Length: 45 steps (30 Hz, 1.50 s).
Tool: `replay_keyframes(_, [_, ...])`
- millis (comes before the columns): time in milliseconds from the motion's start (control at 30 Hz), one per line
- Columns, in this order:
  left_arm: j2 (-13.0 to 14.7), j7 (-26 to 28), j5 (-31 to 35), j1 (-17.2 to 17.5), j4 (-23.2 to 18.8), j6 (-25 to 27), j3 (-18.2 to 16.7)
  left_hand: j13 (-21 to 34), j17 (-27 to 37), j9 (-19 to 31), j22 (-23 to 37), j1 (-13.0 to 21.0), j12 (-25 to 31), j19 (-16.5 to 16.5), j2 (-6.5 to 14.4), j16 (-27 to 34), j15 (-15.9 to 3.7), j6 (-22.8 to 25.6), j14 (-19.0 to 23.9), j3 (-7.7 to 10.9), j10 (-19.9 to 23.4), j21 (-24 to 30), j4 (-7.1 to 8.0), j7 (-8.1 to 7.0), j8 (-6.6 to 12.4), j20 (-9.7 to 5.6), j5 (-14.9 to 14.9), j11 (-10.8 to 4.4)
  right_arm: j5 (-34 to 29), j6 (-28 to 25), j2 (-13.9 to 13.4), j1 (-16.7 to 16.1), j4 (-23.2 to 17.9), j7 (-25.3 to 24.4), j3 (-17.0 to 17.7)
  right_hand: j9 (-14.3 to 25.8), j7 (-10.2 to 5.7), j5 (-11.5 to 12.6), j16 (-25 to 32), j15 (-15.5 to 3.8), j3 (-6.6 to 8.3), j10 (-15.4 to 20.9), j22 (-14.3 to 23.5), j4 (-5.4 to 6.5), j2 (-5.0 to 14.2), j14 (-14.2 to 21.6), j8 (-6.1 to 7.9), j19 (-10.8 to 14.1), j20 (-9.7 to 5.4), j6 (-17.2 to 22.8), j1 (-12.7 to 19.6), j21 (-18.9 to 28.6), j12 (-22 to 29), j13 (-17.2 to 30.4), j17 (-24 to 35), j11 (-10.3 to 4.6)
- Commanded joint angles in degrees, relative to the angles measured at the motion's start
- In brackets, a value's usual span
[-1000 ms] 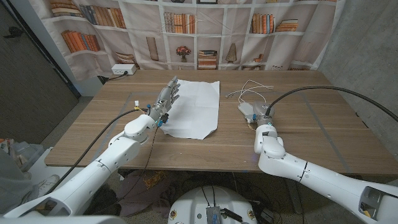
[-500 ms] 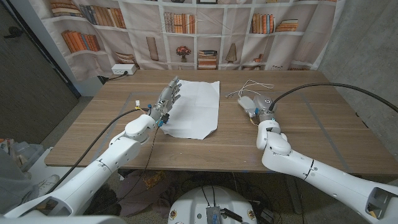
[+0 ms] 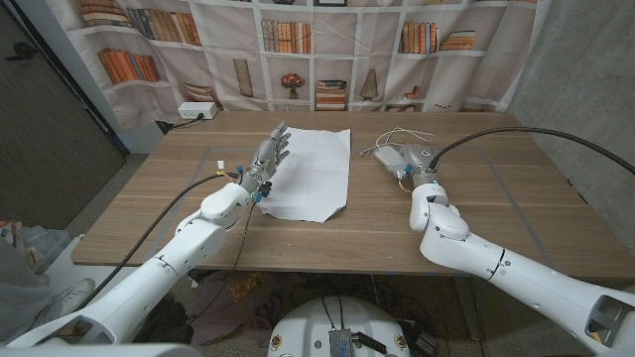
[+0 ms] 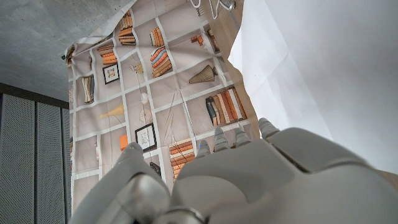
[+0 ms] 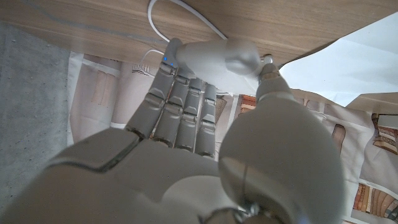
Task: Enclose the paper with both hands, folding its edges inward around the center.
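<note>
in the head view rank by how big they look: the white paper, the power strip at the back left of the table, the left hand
1. White paper, clearly the largest.
2. Left hand, raised over the paper's left edge.
3. Power strip, smallest; it sits farther from the camera, so its true size against the hand is uncertain.

White sheet of paper [image 3: 313,171] lies unfolded and mostly flat on the wooden surface [image 3: 327,233], left of centre toward the far side. Edges slightly wavy, near edge uneven with a rounded corner. Left hand [image 3: 268,159] is raised over its left edge. Also seen in left wrist view [image 4: 323,68], plain white, creased.
</note>
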Motion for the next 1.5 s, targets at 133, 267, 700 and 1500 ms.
replay_keyframes(133, [0.5, 1.5, 0.0, 2.1, -2.3, 0.3, -0.7, 0.2, 0.1, 0.1, 0.3, 0.2, -0.1, -1.3, -0.4, 0.3, -0.13, -0.3, -4.9, -0.30, -0.2, 0.0, 0.17, -0.05, 0.23, -0.10, 0.2, 0.08, -0.3, 4.8, 2.3, 2.7, 2.9, 0.8, -0.5, 0.2, -0.73, 2.1, -0.1, -14.21, 8.90, 6.2, 0.3, -2.74, 8.78, 6.5, -0.03, 0.4, -6.46, 1.2, 9.4, 0.6, 0.1, 0.4, 0.3, -5.54])
replay_keyframes(267, [0.5, 1.6, 0.1, 2.2, -2.5, 0.1, -0.7, 0.2, 0.1, 0.1, 0.3, 0.2, -0.1, -1.3, -0.4, 0.3, -0.13, -0.2, -4.9, -0.33, -0.2, 0.1, 0.18, 0.04, 0.25, -0.09, 0.2, 0.05, -0.7, 6.4, 3.1, 3.9, 4.9, 1.2, -1.2, 0.2, -0.85, 2.2, -0.2, -14.20, 9.01, 6.2, 0.3, -2.75, 8.72, 6.6, -0.08, 0.2, -6.52, 1.3, 9.5, 0.9, -0.1, 0.4, 0.3, -5.54])
replay_keyframes(700, [0.9, 2.2, -0.1, 3.3, -3.3, 0.1, -1.3, 0.2, 0.1, 0.1, 0.3, 0.1, -0.1, -1.3, -0.4, 0.3, -0.13, -0.2, -4.9, -0.45, -0.1, 0.1, 0.22, 0.01, 0.26, -0.11, 0.2, 0.11, -0.7, 9.1, 6.2, 5.6, 8.7, 1.3, -1.8, 0.1, -0.71, 2.6, -0.6, -14.20, 9.20, 5.8, 0.4, -2.71, 8.52, 6.4, -0.34, -0.5, -6.45, 1.2, 9.6, 1.7, -0.5, 0.5, 0.4, -5.47])
replay_keyframes(1500, [2.2, 2.4, -1.0, 5.8, -5.3, 0.0, -2.3, 0.2, 0.0, 0.1, 0.3, 0.1, -0.2, -1.3, -0.4, 0.4, -0.14, -0.2, -4.9, -0.62, -0.1, 0.2, 0.26, 0.01, 0.24, -0.16, 0.2, 0.17, -1.0, 13.8, 14.8, 11.2, 19.7, -2.3, -4.0, 0.1, -0.16, 3.2, -1.4, -14.23, 9.21, 4.9, 0.3, -2.85, 7.87, 5.6, -1.32, -1.5, -6.38, -0.3, 9.8, 3.0, -1.3, 0.6, 0.7, -5.30])
